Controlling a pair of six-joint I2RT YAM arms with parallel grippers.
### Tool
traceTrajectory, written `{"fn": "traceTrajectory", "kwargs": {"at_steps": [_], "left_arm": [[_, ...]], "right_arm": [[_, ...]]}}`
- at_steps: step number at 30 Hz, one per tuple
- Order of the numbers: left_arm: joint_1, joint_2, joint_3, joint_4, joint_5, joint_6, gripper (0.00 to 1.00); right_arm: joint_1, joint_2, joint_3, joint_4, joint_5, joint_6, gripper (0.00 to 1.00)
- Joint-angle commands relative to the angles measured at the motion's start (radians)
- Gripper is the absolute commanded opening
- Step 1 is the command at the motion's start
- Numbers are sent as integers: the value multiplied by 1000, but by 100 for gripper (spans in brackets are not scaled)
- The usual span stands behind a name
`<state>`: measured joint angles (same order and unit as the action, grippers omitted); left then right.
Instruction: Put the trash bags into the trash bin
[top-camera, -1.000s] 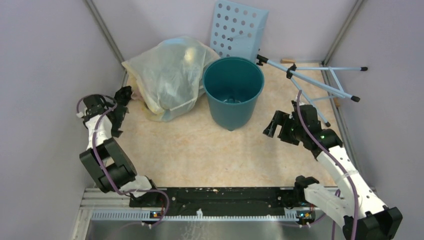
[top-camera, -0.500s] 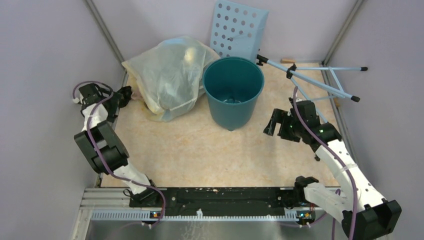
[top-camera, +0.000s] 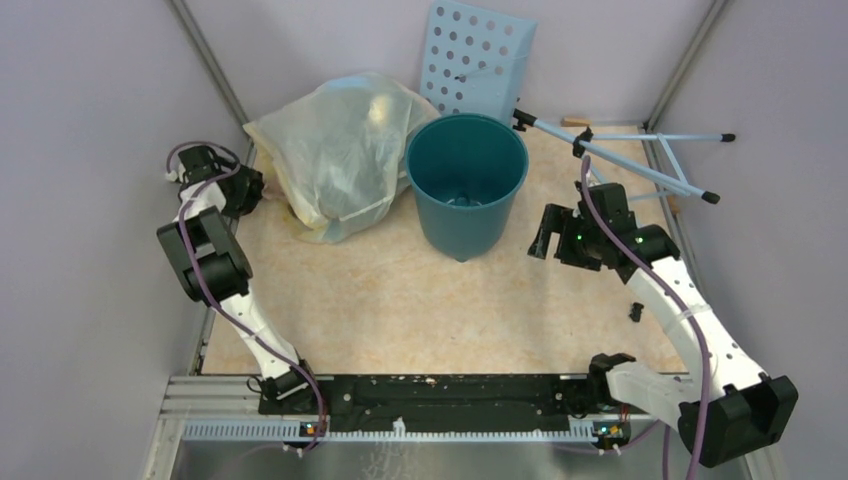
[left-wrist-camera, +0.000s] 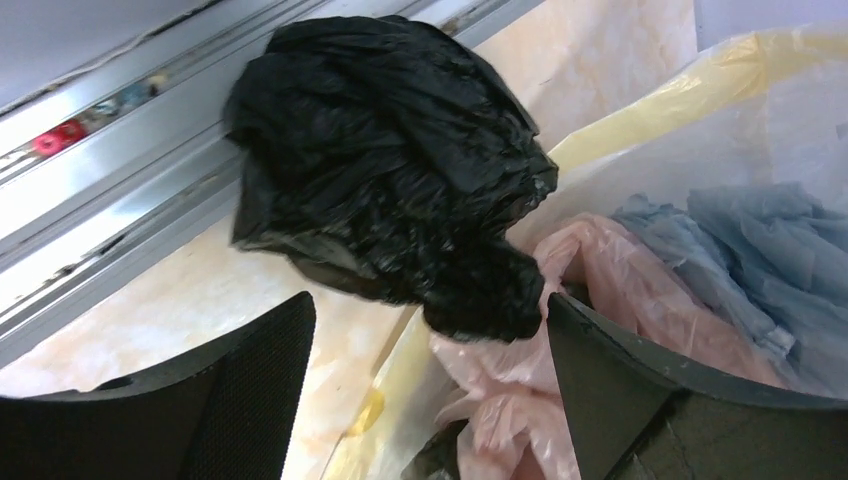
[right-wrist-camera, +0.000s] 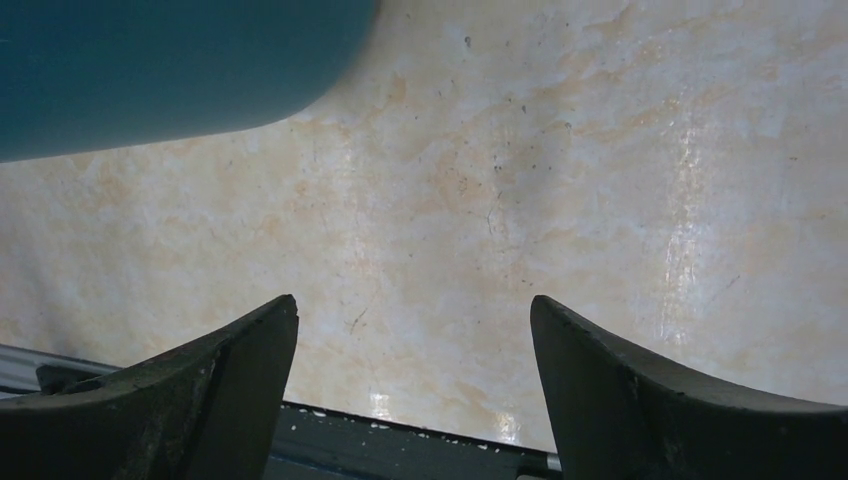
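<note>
**A:** Where is the black bag?

**B:** The trash bag (left-wrist-camera: 385, 170) is a crumpled wad of thin, glossy black plastic, all creases. It lies at the far left edge of the tabletop (top-camera: 400, 300), against a ridged metal rail (left-wrist-camera: 120, 200). It is outside the trash bin (top-camera: 467, 185) and well apart from it.

**A:** And the bin?

**B:** It's round, teal, smooth-sided plastic, narrowing towards its base, and it stands upright with its mouth open.

**A:** What sits between them?

**B:** A big bulging bag (top-camera: 340, 150) of cloudy yellowish-white film, with pink and blue plastic showing through. The black wad rests against its side.

**A:** How are the left fingers?

**B:** The left fingers (left-wrist-camera: 250, 390) are spread wide and pinch nothing. The wad lies just ahead, between them. Its lower end comes just beside one finger, and I cannot tell whether they touch.

**A:** And the right?

**B:** The right fingers (right-wrist-camera: 220, 390) are also wide apart and empty. They hang over bare beige marbled tabletop, near the bin's base on its right
</note>
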<state>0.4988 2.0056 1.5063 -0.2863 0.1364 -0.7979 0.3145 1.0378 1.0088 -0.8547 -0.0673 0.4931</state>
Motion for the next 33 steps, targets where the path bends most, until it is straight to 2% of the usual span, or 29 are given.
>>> {"fn": "traceTrajectory", "kwargs": {"at_steps": [1, 7, 9, 10, 13, 17, 18, 23, 28, 33], "left_arm": [[-12, 82, 112, 52, -62, -7, 90], [-16, 179, 210, 1, -202, -4, 93], [-13, 201, 226, 6, -213, 9, 91], [-12, 212, 228, 9, -210, 11, 87], [-12, 233, 228, 5, -197, 5, 60], [-11, 223, 221, -43, -186, -13, 5], [-11, 207, 213, -60, -186, -12, 0], [-17, 26, 81, -98, -172, -6, 0], [-26, -211, -126, -134, -158, -73, 0], [-84, -435, -273, -155, -120, -104, 0]], "right_arm": [[11, -5, 62, -31, 40, -19, 85], [11, 19, 100, -45, 46, -45, 86], [11, 35, 113, -52, 52, -59, 86], [11, 39, 117, -53, 52, -64, 86], [12, 60, 126, -46, 43, -69, 85], [12, 83, 141, -34, 38, -74, 85], [11, 86, 143, -30, 37, -74, 85], [11, 84, 137, -12, 28, -66, 85], [12, 76, 124, 4, 4, -40, 84], [11, 79, 140, 16, -35, -4, 82]]}}
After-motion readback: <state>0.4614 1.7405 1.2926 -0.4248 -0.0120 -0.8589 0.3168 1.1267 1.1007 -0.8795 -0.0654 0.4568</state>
